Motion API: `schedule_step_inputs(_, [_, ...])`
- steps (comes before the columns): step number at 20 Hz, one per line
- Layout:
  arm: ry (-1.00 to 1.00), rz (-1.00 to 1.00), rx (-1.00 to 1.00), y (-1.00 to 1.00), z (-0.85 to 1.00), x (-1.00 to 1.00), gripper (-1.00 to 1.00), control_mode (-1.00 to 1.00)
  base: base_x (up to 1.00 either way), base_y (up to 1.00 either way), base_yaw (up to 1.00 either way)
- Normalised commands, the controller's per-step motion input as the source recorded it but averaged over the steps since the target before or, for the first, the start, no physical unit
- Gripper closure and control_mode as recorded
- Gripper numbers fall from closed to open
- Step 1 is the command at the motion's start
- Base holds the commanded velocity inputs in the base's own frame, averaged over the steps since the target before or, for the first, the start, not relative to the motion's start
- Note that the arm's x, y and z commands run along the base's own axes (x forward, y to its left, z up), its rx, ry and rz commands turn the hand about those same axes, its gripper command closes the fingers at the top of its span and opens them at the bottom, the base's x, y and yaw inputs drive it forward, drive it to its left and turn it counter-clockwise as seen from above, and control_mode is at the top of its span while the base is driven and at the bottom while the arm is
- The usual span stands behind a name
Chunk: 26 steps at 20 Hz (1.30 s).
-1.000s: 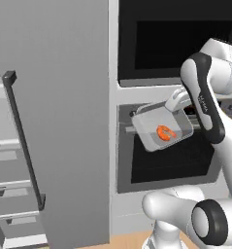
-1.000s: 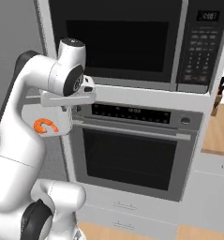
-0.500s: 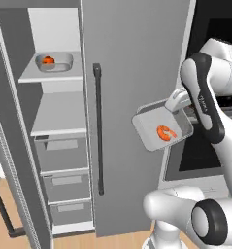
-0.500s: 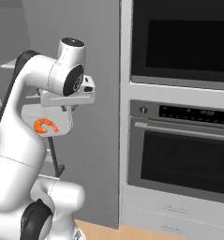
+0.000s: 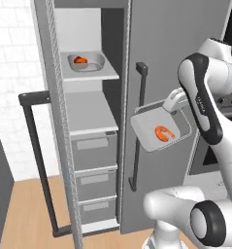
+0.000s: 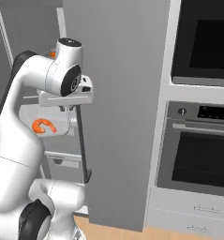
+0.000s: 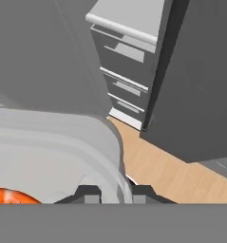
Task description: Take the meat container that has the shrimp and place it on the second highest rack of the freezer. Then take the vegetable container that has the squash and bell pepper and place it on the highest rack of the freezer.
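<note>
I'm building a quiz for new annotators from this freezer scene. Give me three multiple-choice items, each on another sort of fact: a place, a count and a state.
1. Where does the container with an orange thing in it sit?
A. on the upper shelf inside the freezer
B. on the floor
C. in the oven

2. How many drawers show below the lower shelf?
A. one
B. three
C. five

3. What state is the gripper in?
A. open and bare
B. shut on a door handle
C. shut on the edge of the tray with the shrimp

Answers:
1 A: the left base view shows it resting on the upper pale shelf.
2 B: three stacked drawer fronts sit under that shelf.
3 C: the tray hangs from the gripper, with its rim between the fingertips in the hand view.
</note>
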Motion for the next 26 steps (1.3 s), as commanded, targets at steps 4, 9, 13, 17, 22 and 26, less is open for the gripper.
schedule_step_inputs(4, [0.00, 0.00, 0.00, 0.00, 0.00, 0.00, 1.00, 1.00, 0.00, 0.40, -0.21])
schedule_step_inputs(9, [0.00, 0.00, 0.00, 0.00, 0.00, 0.00, 1.00, 1.00, 0.02, 0.44, -0.22])
schedule_step_inputs(13, [0.00, 0.00, 0.00, 0.00, 0.00, 0.00, 1.00, 1.00, 0.17, 0.52, -0.16])
schedule_step_inputs(17, [0.00, 0.00, 0.00, 0.00, 0.00, 0.00, 1.00, 1.00, 0.28, 0.33, -0.10])
schedule_step_inputs(22, [0.00, 0.00, 0.00, 0.00, 0.00, 0.00, 1.00, 1.00, 0.46, 0.10, -0.02])
schedule_step_inputs(26, [0.00, 0.00, 0.00, 0.00, 0.00, 0.00, 1.00, 1.00, 0.20, 0.15, 0.00])
